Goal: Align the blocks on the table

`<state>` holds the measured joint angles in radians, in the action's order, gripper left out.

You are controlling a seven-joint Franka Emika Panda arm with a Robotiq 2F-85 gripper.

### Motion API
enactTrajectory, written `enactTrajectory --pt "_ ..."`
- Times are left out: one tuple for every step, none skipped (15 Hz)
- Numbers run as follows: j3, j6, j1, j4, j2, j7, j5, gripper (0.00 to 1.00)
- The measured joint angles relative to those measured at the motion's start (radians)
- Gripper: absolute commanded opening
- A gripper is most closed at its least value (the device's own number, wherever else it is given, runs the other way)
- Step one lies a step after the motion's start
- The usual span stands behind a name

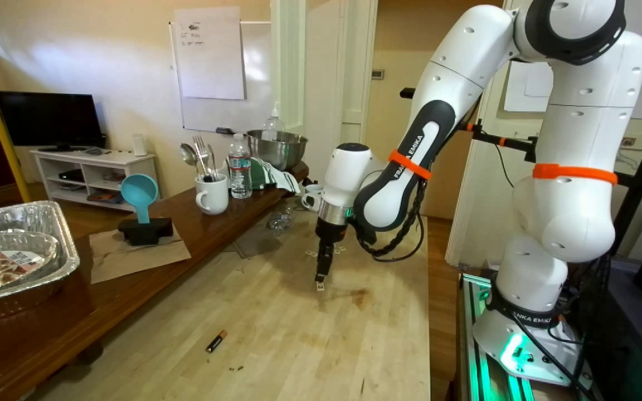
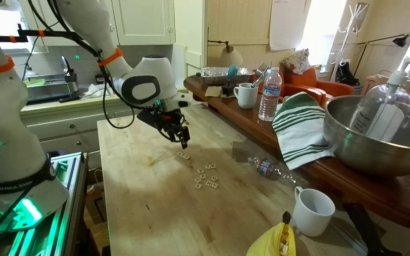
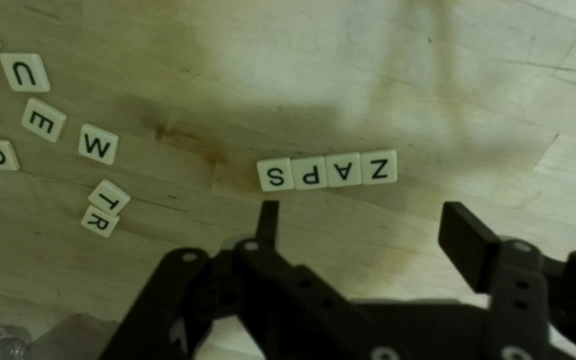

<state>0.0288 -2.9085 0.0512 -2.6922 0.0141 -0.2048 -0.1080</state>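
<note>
The blocks are small pale letter tiles on the light wooden table [image 2: 162, 213]. Several stand side by side, touching, in a straight row [image 3: 327, 171] reading ZAPS upside down in the wrist view. The row also shows in an exterior view [image 2: 182, 155]. Loose tiles lie scattered at the wrist view's left, among them a W tile [image 3: 98, 144], a T tile [image 3: 109, 197] and an R tile [image 3: 100, 221], the last two touching. My gripper [image 3: 360, 220] is open and empty above the table by the row. In an exterior view the gripper [image 1: 321, 275] partly hides the row.
A battery [image 1: 216, 341] lies on the table. A plastic bottle [image 2: 271, 170] lies beside the raised dark wooden counter [image 2: 222, 103]. A white mug [image 2: 313, 211] and a yellow pouch [image 2: 272, 240] stand at the table's end. The counter bears a metal bowl [image 2: 379, 156].
</note>
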Motion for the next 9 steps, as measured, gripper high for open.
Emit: enactTrajectory --pt "-0.001 0.008 -0.002 0.001 -0.005 -0.016 0.000 1.00" --pt "-0.002 0.012 -0.004 0.001 -0.011 -0.029 0.000 1.00" --pt "-0.003 0.013 -0.007 0.001 -0.016 -0.041 0.000 1.00" --pt "-0.005 0.015 -0.009 0.001 -0.021 -0.052 0.000 1.00" --pt "-0.006 0.015 -0.012 0.001 -0.026 -0.061 0.000 1.00" --pt "-0.008 0.016 -0.013 0.001 -0.029 -0.072 0.000 1.00" --pt "-0.009 0.017 -0.015 0.001 -0.031 -0.079 0.000 1.00" --pt "-0.010 0.018 -0.016 0.001 -0.033 -0.084 0.000 1.00" --pt "-0.010 0.018 -0.016 0.001 -0.035 -0.087 0.000 1.00"
